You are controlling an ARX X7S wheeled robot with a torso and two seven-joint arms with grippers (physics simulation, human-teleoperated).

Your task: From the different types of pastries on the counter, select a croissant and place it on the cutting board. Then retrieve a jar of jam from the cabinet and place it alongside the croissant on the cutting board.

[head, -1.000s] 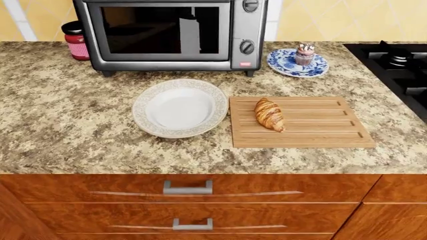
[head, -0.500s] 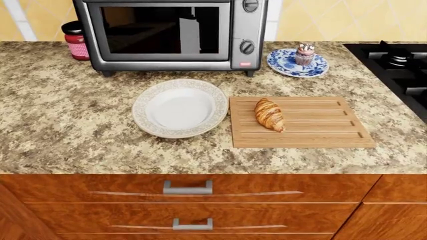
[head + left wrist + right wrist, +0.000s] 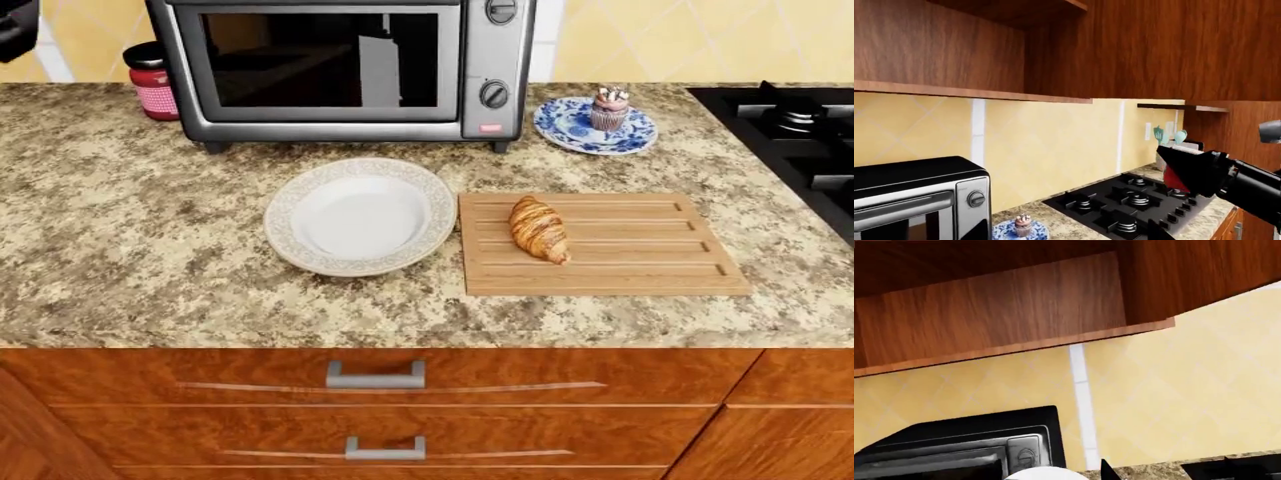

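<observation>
The croissant (image 3: 538, 228) lies on the left part of the grooved cutting board (image 3: 627, 250) on the granite counter (image 3: 134, 230). The cupcake (image 3: 610, 108) stands on a blue plate (image 3: 574, 130) and also shows in the left wrist view (image 3: 1022, 223). My right gripper (image 3: 1187, 167) is raised near the wall cabinets and seems shut on the jar of jam (image 3: 1173, 180), whose white lid (image 3: 1044, 473) shows between its fingers. A black part of my left arm (image 3: 16, 25) shows at the head view's top left. Its jaws are barely in view.
A white dinner plate (image 3: 360, 215) lies left of the board. A toaster oven (image 3: 347, 65) stands behind it, with a red jar with a black lid (image 3: 151, 80) on its left. A black hob (image 3: 801, 140) is at the right. Drawers (image 3: 376, 375) run below the counter.
A black part of my left arm has come into the head view's top left corner. The croissant, board, plates and cupcake have not moved.
</observation>
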